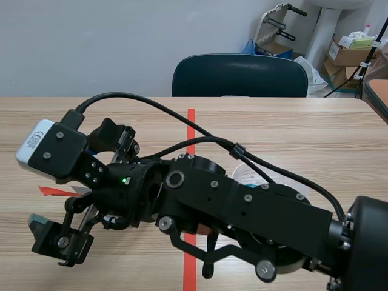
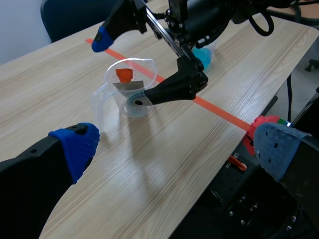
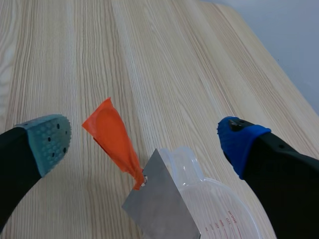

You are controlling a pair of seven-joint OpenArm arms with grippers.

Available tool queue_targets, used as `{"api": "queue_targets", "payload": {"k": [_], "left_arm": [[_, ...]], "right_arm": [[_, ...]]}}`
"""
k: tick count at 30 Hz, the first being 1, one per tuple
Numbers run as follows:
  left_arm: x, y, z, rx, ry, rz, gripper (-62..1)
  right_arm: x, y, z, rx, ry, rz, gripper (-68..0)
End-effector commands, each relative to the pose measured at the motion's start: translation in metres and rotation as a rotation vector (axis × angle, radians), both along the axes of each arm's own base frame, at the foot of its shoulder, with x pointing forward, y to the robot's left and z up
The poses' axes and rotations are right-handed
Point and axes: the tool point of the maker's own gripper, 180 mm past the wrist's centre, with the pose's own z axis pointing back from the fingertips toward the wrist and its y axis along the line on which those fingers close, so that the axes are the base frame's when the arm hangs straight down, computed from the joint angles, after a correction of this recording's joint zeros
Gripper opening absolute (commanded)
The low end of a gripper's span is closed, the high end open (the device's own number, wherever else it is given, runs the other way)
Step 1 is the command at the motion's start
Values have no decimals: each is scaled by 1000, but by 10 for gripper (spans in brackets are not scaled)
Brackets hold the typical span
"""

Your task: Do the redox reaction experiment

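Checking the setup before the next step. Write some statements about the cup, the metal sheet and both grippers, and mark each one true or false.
1. The metal sheet stands in the clear measuring cup. True.
2. The right gripper is shut on the sheet's orange tab. False: its fingers are wide apart, and neither pad touches the tab.
3. The left gripper is open. True.
4. The measuring cup lies tipped on its side. False: it stands upright on the table.
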Motion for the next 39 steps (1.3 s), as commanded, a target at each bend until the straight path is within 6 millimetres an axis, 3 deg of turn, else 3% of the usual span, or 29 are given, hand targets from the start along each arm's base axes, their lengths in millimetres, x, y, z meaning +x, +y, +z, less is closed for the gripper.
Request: {"api": "queue_targets", "payload": {"k": [1, 20, 27, 34, 39], "left_arm": [[1, -3, 7, -34, -15, 4, 14], [1, -4, 14, -64, -44, 3, 14], [2, -4, 14, -62, -48, 2, 14], [2, -4, 13, -54, -42, 2, 14], [1, -4, 10, -44, -33, -2, 14]], "right_arm": [[4, 2, 17, 48, -25, 3, -137], [5, 0, 20, 63, -32, 2, -665], [6, -6, 24, 63, -46, 4, -669], [11, -23, 56, 71, -97, -10, -669], [4, -31, 73, 63, -80, 33, -669]]}}
